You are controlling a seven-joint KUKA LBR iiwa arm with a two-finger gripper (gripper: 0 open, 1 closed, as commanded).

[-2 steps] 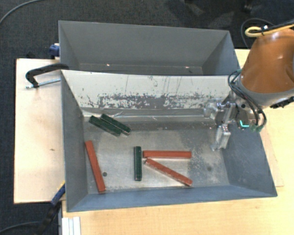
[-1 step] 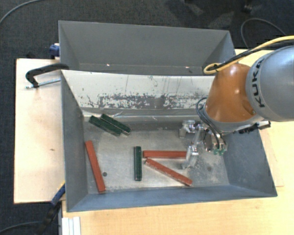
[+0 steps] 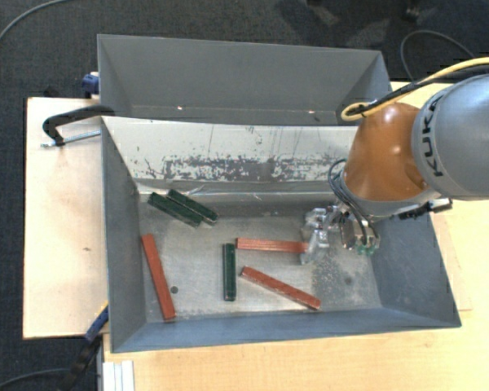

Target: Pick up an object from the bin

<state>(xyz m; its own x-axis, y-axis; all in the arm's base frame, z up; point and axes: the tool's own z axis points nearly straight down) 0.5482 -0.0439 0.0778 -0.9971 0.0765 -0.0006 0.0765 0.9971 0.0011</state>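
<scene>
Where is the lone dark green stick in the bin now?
The lone dark green stick lies mid-floor in the camera view, just left of the diagonal red stick.

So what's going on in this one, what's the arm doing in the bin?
The KUKA arm reaches into the grey bin from the right, its gripper low at the right end of a red-brown stick mid-bin. Whether it grips that stick can't be told. A second red-brown stick lies close by, a dark green stick to its left; a third red-brown stick and two dark green sticks lie farther left.
</scene>
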